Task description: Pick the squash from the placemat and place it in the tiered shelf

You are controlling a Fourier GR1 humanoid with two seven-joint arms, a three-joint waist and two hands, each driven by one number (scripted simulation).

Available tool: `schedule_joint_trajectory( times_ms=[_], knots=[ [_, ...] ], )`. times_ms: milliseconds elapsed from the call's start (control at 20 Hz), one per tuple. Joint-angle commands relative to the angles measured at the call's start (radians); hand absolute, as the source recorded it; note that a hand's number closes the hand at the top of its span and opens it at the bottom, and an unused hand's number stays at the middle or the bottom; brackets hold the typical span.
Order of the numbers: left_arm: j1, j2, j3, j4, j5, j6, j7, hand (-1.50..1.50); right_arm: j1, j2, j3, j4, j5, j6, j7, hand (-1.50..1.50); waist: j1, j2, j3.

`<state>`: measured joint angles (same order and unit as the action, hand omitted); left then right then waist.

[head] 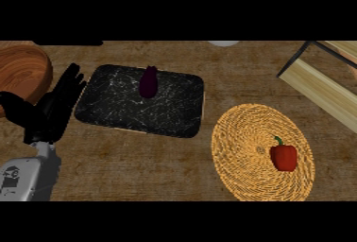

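Here, the brown desk [140, 170] is carrying everything in view; at its upper right the pale wooden tiered shelf [322, 90] with a dark frame is running slantwise out of the picture; near the middle, toward the top, a black marbled placemat [125, 113] with rounded corners is lying flat, slightly turned; to its lower right, close beside it but apart, a round woven straw mat [244, 142] is lying, and the shelf's lower board is passing just above its upper right rim; at the far left edge a wooden bowl [21, 71] is showing in part; the left hand [52, 108] is resting at the left on its grey forearm, between the bowl and the placemat, its black fingers [70, 82] straight and released, pointing up and holding nothing, the fingertips just beside the placemat's left edge; the right hand is not showing; a dark purple, elongated vegetable [148, 82], which the task is calling the squash, is lying upright along the placemat's top edge, well apart from the shelf; a red bell pepper [283, 157] with a green stem is sitting on the right part of the woven mat; at the very top a small pale round thing [223, 43] is peeking in, too cut off to tell.
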<state>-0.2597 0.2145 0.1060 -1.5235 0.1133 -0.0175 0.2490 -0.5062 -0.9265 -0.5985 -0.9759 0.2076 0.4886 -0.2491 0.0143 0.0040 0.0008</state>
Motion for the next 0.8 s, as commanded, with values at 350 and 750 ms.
schedule_joint_trajectory(
  times_ms=[350,750],
  knots=[
    [-0.011,-0.011,0.0,0.021,-0.01,-0.008,-0.027,0.0,-0.149,-0.032,0.047,0.337,0.107,-0.202,-0.061,-1.5,0.007,0.002,0.0],
    [-0.008,-0.001,0.017,0.025,0.022,-0.043,-0.025,0.0,-0.285,-0.07,-0.024,0.559,0.071,-0.289,-0.257,-1.5,0.025,0.011,0.002]
  ],
)
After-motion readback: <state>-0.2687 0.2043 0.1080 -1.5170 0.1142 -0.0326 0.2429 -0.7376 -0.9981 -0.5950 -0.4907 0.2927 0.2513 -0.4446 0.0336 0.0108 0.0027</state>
